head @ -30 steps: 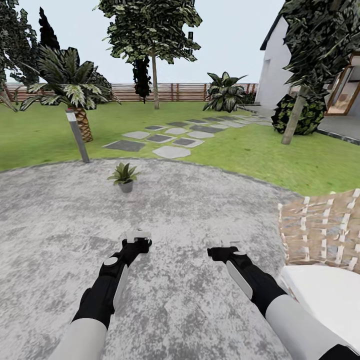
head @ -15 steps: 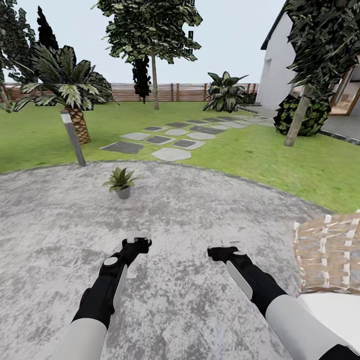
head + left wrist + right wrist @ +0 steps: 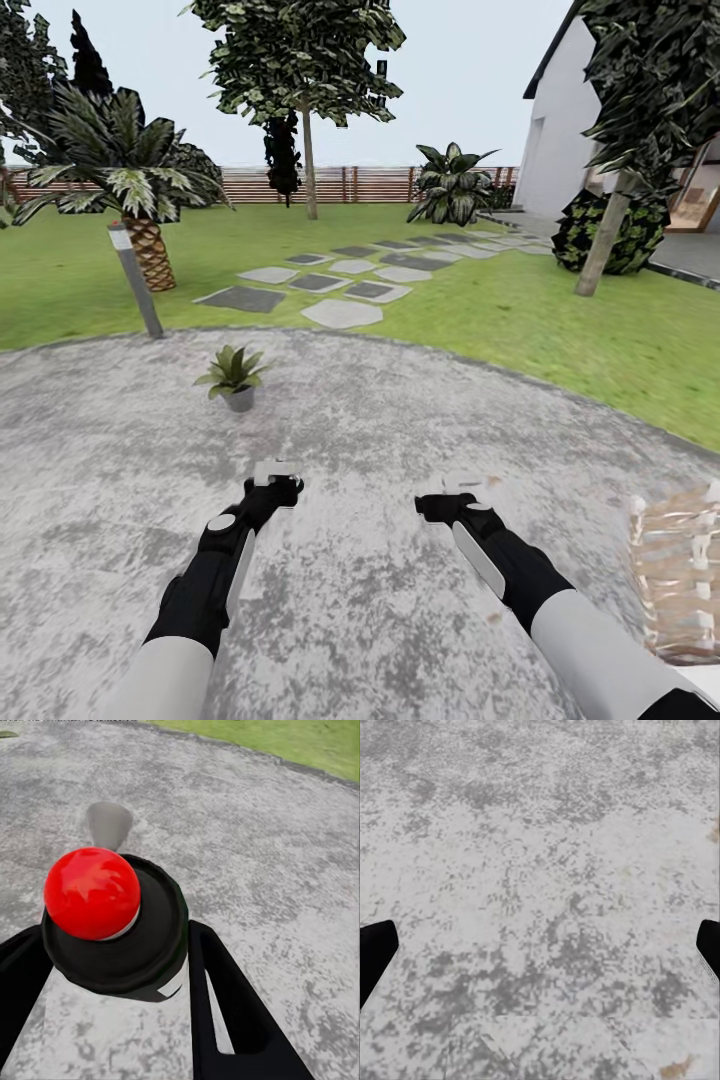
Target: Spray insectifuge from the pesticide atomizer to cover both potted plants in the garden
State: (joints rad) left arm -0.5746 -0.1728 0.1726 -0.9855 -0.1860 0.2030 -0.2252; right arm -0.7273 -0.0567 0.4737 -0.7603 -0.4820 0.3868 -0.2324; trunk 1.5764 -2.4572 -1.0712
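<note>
Left tool (image 3: 112, 967) grips pesticide atomizer (image 3: 112, 922) (red dot up) — right tool (image 3: 540, 945) released.

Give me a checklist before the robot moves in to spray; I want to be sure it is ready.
1. Spray bottle in the left gripper: ok, it sits between the black fingers, red dot toward the wrist camera.
2. Right gripper free: ok, fingers spread wide over bare paving.
3. A potted plant in sight: ok, upright on the patio, ahead and slightly left.
4. Second potted plant located: cannot tell.
5. Path to the plant: ok, only paving between it and the arms.
6. Nozzle aimed at the plant: cannot tell.
</note>
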